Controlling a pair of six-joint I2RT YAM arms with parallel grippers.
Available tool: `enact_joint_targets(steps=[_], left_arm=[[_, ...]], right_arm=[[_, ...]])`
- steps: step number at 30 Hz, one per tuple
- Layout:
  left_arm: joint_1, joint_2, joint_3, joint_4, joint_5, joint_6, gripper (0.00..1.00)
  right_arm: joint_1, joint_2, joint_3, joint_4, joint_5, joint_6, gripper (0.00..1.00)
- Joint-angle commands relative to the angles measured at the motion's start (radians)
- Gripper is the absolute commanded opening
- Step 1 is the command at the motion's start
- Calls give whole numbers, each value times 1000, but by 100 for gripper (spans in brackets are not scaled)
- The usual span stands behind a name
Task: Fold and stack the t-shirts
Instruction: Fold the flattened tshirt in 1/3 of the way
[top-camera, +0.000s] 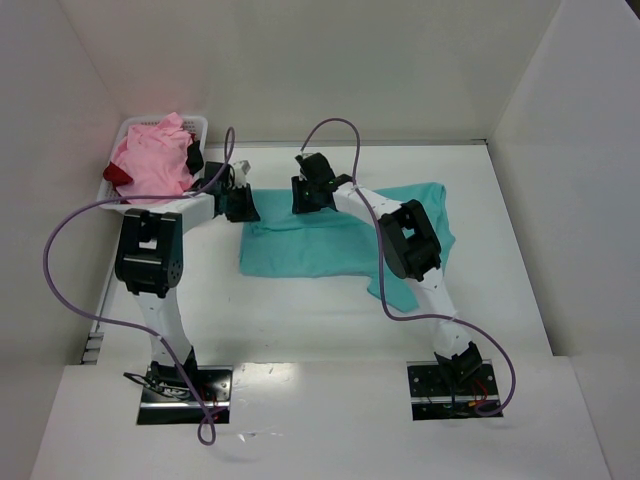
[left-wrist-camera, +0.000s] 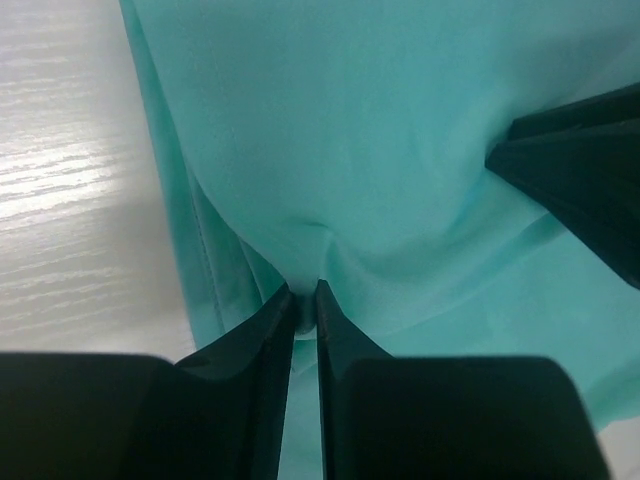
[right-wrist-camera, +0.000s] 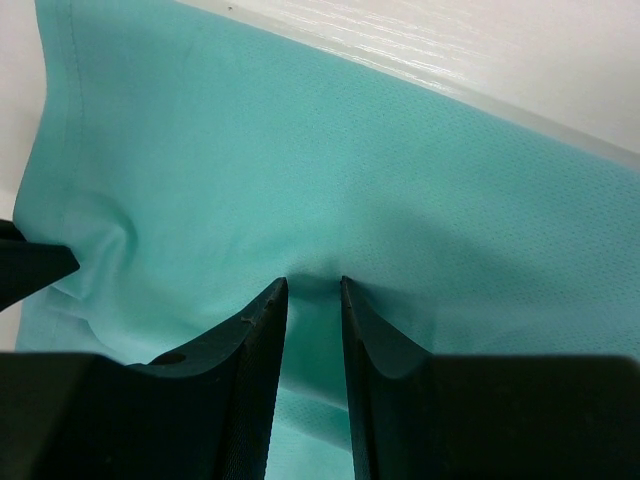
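Nearest the top camera, the two arm bases sit bolted at the near edge of the white tabletop (top-camera: 300, 320), the left arm (top-camera: 150, 250) rising on one side and the right arm (top-camera: 410, 240) on the other, each trailing a purple cable (top-camera: 60, 270). Both arms reach away over the tabletop toward its far side. The teal t-shirt (top-camera: 310, 245) lies spread across the middle of the tabletop, between and partly under the arms, with its right part hidden behind the right arm's elbow. In the far left corner stands a white lattice basket (top-camera: 200, 125), filled by the crumpled pink t-shirt (top-camera: 152, 160), and a small patch of the dark red t-shirt (top-camera: 118, 173) shows at the basket's left side beneath the pink one. The left jaws are down at the teal t-shirt's far left edge; in the left wrist view the fingers (left-wrist-camera: 265, 340) are all but closed, with a thin pinch of teal cloth caught between their tips and creases running out from it. The right jaws are down on the cloth a little in from its far edge, just to the right; their fingers (right-wrist-camera: 250, 350) stand a narrow gap apart, with a pucker of teal cloth gathered between the tips. Each wrist view catches a dark finger of the other arm at its edge.
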Motion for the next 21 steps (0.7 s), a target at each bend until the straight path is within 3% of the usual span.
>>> enact_joint_targets(steps=[1, 13, 19, 21], left_arm=[[2, -27, 4, -37, 30, 38, 21], [20, -94, -53, -167, -74, 47, 20], [31, -74, 22, -141, -65, 13, 40], [31, -64, 56, -141, -65, 13, 42]], right_arm=[[-8, 1, 27, -48, 52, -16, 34], [-26, 28, 86, -78, 87, 4, 33], [-35, -10, 40, -66, 63, -7, 33], [-35, -42, 12, -57, 63, -7, 33]])
